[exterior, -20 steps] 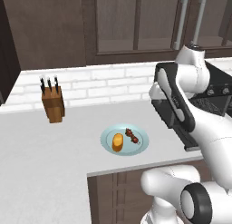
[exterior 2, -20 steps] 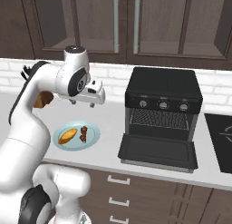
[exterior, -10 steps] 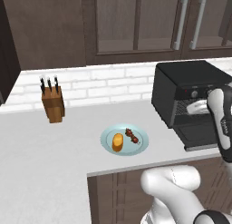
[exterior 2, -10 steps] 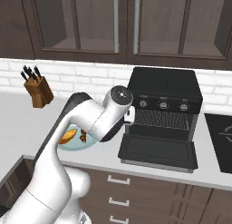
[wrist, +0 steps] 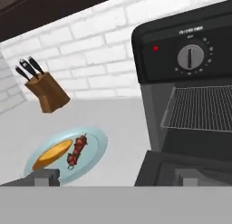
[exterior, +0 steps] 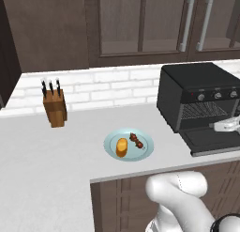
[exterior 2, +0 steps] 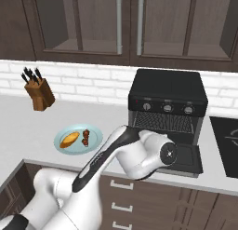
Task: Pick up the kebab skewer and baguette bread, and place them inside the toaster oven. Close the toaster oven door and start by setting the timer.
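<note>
The kebab skewer [wrist: 76, 151] and the golden baguette bread [wrist: 51, 154] lie side by side on a pale blue plate [wrist: 94, 148]; they also show as the skewer [exterior: 137, 140] and the bread [exterior: 122, 147] on the plate [exterior 2: 95, 133]. The black toaster oven [exterior 2: 167, 87] stands to the plate's right. Its door [exterior 2: 189, 157] hangs open, flat in front, and the rack [wrist: 204, 107] shows inside. My gripper [wrist: 117, 178] is open and holds nothing. It sits low over the open door [wrist: 158, 166], to the right of the plate, and appears as the gripper [exterior: 216, 127] at the oven's front.
A brown knife block [exterior: 55, 107] stands at the back left by the brick wall. The oven has a row of knobs [exterior 2: 167, 107], one large in the hand view. My arm's elbow [exterior 2: 162, 154] bulges over the counter's front edge. A dark cooktop [exterior 2: 226, 145] lies right of the oven.
The arm has swung down and to the right, from high above the counter to low in front of the open oven. Plate, bread and skewer have not moved.
</note>
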